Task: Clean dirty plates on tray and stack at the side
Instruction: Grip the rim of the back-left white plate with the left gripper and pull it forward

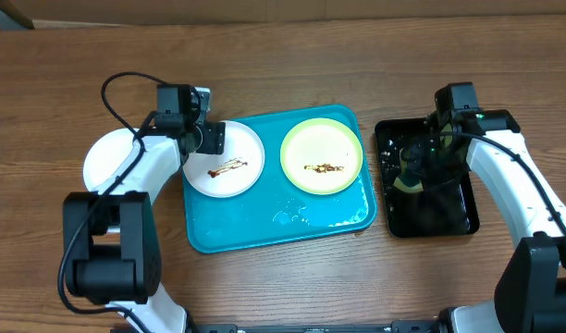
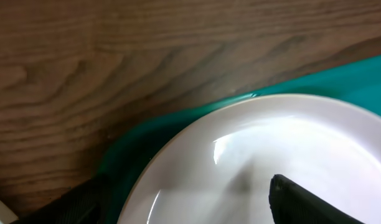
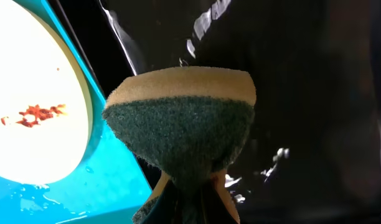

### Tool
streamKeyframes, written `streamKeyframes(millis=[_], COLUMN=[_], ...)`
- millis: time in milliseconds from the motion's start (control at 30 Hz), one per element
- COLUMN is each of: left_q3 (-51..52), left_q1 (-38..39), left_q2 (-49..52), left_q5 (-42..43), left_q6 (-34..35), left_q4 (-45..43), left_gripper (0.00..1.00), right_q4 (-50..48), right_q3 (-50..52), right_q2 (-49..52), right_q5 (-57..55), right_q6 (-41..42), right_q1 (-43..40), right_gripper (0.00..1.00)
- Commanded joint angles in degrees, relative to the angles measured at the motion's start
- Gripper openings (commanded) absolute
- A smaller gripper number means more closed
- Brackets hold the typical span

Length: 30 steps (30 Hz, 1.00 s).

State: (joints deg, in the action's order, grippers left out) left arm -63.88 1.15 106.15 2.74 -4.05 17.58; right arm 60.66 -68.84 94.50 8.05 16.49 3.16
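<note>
Your left gripper (image 1: 212, 138) sits at the upper-left rim of the round white plate (image 1: 226, 159), which is smeared with brown sauce and lies in the left half of the large turquoise rectangular plastic tray (image 1: 237, 227). In the left wrist view its dark fingers (image 2: 309, 202) stand wide apart, one over the plate's face and the other low at the left beyond the tray's rim. They appear to grip nothing.

The pale green-rimmed plate (image 1: 322, 155) with a yellowish centre lies in the tray's right half, also carrying a brown smear. A second white plate (image 1: 100, 165) rests on the wooden table (image 1: 283, 55) left of the tray, partly hidden under your left arm.

Your right gripper (image 1: 419, 168) hangs over the narrow black tray (image 1: 449, 217), which lies just right of the turquoise one. Its fingers are pinched tight on a yellow sponge (image 3: 178, 124) with a dark green scouring face.
</note>
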Motion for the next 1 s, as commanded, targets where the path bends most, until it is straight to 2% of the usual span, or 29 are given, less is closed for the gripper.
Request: streamKeyframes(millis=[0,267,700,967], left_q3=[0.0,0.0,0.0,0.0], left_q1=[-0.2,0.2,0.2,0.2], left_q2=[2.0,2.1,2.1,2.1], left_q5=[2.4,3.1,3.1,3.1], left_q6=[-0.2,1.1,1.5,6.6], left_q4=[0.2,5.2,21.0,27.9], left_gripper=[0.8,0.71,0.28,0.04], right_q4=[-0.3,-0.3,-0.5,-0.5], right_q3=[0.2,0.2,0.2,0.2], right_q2=[-0.5,-0.5,-0.5,-0.5], right_q5=[-0.5,-0.5,-0.5,-0.5], right_q6=[-0.3,-0.3,-0.3,-0.3], right_q1=[0.3,0.3,0.3,0.3], right_gripper=[0.04,0.04,0.04,0.06])
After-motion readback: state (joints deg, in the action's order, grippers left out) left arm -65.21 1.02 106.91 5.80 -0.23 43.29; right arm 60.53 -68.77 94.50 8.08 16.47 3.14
